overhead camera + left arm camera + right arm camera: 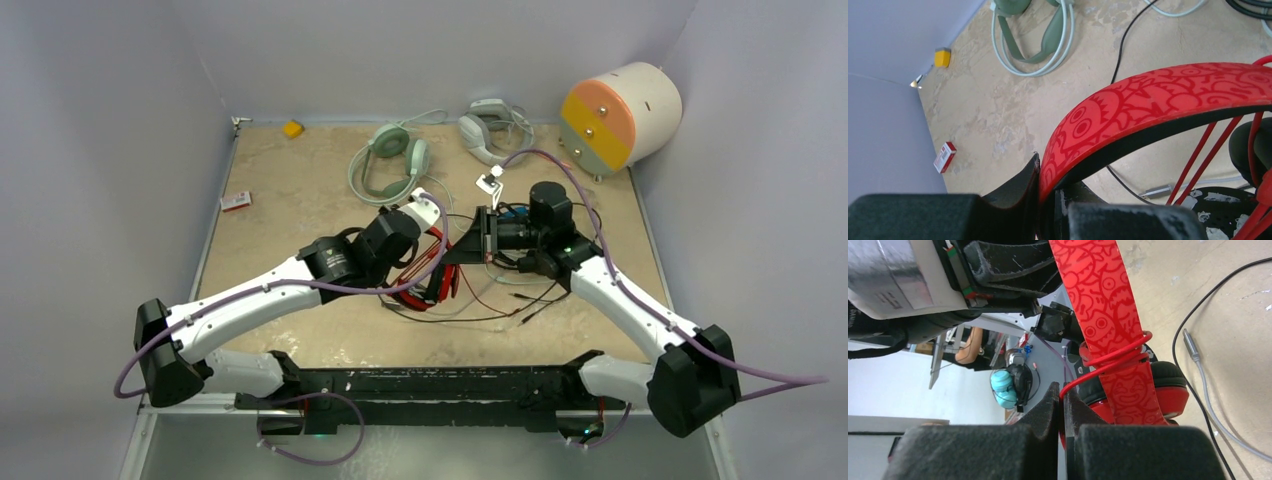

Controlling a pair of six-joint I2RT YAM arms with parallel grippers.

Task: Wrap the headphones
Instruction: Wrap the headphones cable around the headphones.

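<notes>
The red-and-black headset [425, 282] is held up over the table's middle. My left gripper [436, 250] is shut on its red patterned headband [1158, 95], with the band clamped between the fingers [1023, 185]. My right gripper [478, 240] is shut on the headset's thin red cable [1083, 379]. The cable loops around the headband [1098, 305] just above an ear cup [1168, 385]. The mint-green headset [390, 160] lies at the back, also in the left wrist view [1048, 35]. Only a bit of the blue-cupped headset [512, 212] shows, under the right wrist.
A grey-white headset [490, 125] lies at the back. A round drum [620, 115] stands at the back right. A yellow block [292, 128] and a small red box [236, 201] sit at the left. Loose cables with jack plugs [520, 298] lie near the front.
</notes>
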